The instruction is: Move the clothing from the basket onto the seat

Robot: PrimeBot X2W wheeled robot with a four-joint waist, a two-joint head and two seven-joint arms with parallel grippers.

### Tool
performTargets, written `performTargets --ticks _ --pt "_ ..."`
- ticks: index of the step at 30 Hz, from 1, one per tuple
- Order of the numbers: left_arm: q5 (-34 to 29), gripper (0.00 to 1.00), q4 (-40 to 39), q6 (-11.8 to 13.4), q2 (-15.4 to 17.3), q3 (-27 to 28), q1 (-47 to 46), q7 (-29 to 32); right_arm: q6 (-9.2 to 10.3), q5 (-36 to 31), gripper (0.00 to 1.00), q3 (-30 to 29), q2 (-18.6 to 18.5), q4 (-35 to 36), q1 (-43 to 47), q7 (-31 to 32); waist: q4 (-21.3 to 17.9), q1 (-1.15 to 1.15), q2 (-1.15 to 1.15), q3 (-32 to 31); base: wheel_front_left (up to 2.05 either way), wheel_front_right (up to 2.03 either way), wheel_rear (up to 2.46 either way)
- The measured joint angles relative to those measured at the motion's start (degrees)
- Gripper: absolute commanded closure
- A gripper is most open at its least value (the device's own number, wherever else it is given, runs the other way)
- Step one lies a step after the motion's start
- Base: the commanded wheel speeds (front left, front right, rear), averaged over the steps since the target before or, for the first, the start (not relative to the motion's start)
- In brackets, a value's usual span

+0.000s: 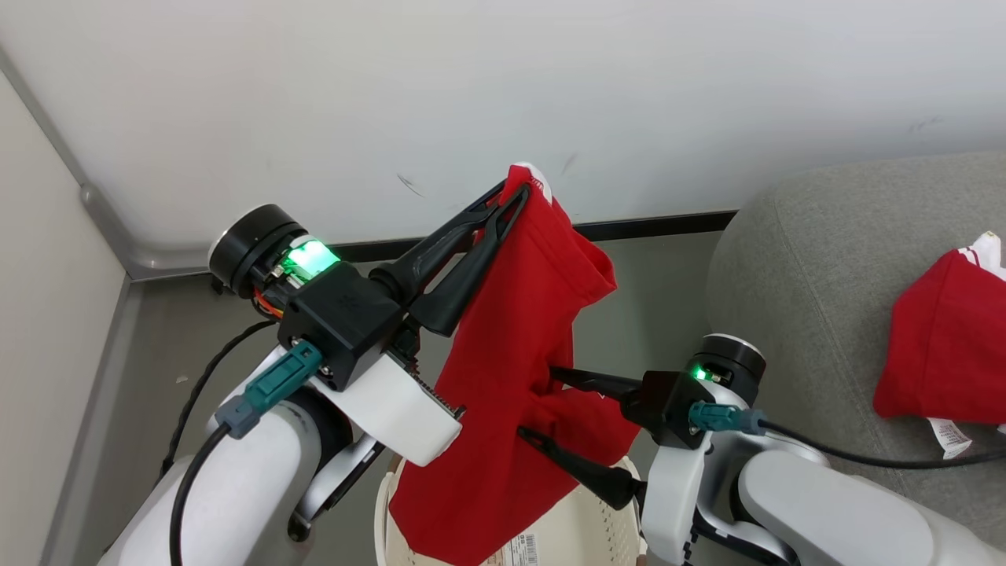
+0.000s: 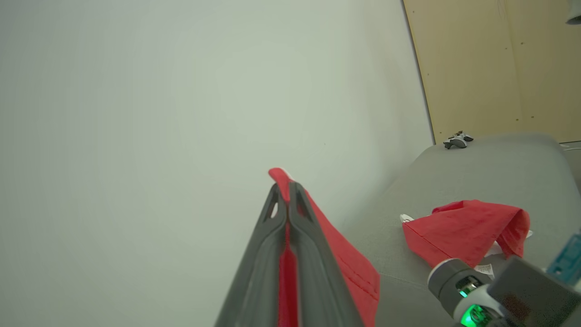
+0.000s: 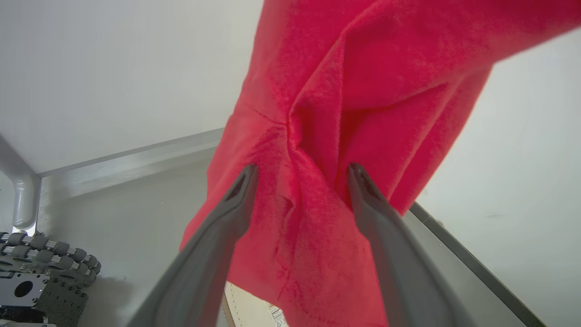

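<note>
A bright-red garment (image 1: 511, 346) hangs from my left gripper (image 1: 515, 192), which is shut on its top edge by the white trim, high above the basket (image 1: 585, 527). The cloth's lower end drapes into the basket's mouth. My right gripper (image 1: 538, 405) is open, its two fingers spread around a fold in the middle of the hanging garment (image 3: 317, 150). A second red garment (image 1: 943, 346) with white trim lies on the grey sofa seat (image 1: 802, 267) at the right. In the left wrist view my left gripper (image 2: 286, 188) pinches the red cloth (image 2: 345, 263).
A white wall with a dark baseboard (image 1: 652, 226) runs behind. The grey floor (image 1: 173, 346) lies to the left. A small grey object (image 2: 458, 140) sits on the sofa's far edge. My mobile base's wheel (image 3: 41, 268) shows in the right wrist view.
</note>
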State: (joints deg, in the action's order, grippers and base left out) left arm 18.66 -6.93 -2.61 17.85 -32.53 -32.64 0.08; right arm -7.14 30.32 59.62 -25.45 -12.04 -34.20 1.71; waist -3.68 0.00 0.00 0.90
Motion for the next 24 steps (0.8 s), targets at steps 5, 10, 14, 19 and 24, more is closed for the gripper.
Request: performTargets --ticks 5,10,14,19,24 --pt "0.4 1.0 -0.03 -0.14 -0.43 -0.7 -0.01 0.97 0.0 2.11 0.0 1.72 0.09 -1.13 -2.39 0.08 0.49 0.0 0.0 -0.55 0.0 0.0 0.0" --pt "0.79 1.0 -0.27 -0.45 -0.88 -1.37 -0.02 1.51 0.0 3.57 0.04 5.41 0.96 -2.4 -2.59 0.57 1.06 0.0 0.0 -0.89 0.0 0.0 0.0" --pt "0.88 1.0 -0.35 -0.52 -1.15 -1.62 -0.05 1.98 0.0 5.22 0.88 7.45 2.41 -3.49 -3.2 0.53 1.49 0.0 0.0 -0.97 0.0 0.0 0.0" --pt "1.53 1.0 -0.22 -0.51 -1.37 -1.52 -0.07 3.02 0.0 5.52 1.0 9.25 2.38 -4.91 -4.69 -0.29 1.85 0.0 0.0 -0.86 0.0 0.0 0.0" --pt "2.41 1.0 1.65 -0.23 -0.67 -0.03 -0.03 3.52 0.0 6.89 1.0 9.44 2.22 -4.93 -4.91 -2.4 1.53 0.0 0.0 -0.7 0.0 0.0 0.0"
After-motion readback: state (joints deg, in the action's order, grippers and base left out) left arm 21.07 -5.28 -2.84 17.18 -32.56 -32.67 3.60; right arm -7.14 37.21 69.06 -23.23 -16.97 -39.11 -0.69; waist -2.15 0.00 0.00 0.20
